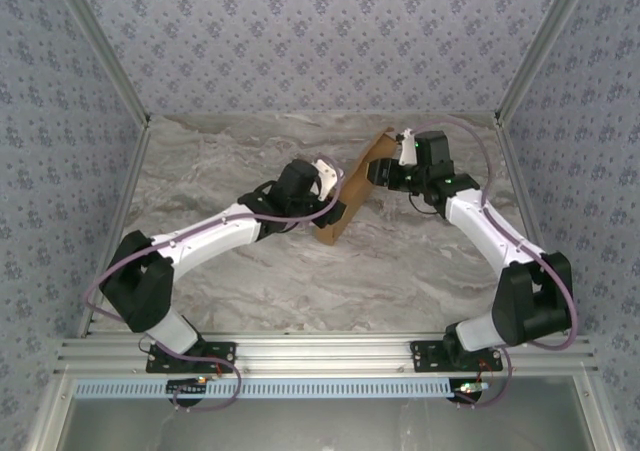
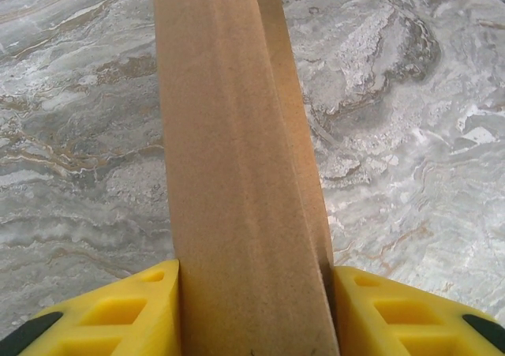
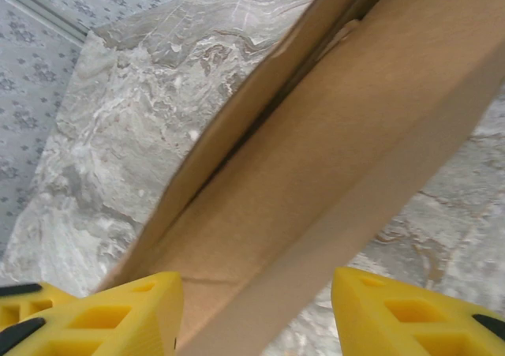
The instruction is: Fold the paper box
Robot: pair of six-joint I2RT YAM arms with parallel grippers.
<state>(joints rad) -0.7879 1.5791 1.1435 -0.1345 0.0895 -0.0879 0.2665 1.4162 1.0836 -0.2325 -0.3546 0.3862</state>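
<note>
The paper box (image 1: 357, 183) is a flat, plain brown cardboard pack held on edge above the middle of the marble table, slanting from back right to front left. My left gripper (image 1: 340, 208) clamps its near lower end. In the left wrist view the box (image 2: 237, 135) runs straight up between the yellow fingers (image 2: 150, 309), both pressed against its sides, so my left gripper (image 2: 254, 275) is shut on it. My right gripper (image 1: 376, 171) sits at the box's upper end. There the box (image 3: 339, 135) crosses between the jaws, and my right gripper (image 3: 254, 281) is open, its right finger (image 3: 394, 309) clear of the cardboard.
The marble table (image 1: 230, 161) is walled by patterned panels at the back and both sides, with aluminium posts (image 1: 120, 71) at the corners. A metal rail (image 1: 320, 351) carrying both arm bases runs along the near edge.
</note>
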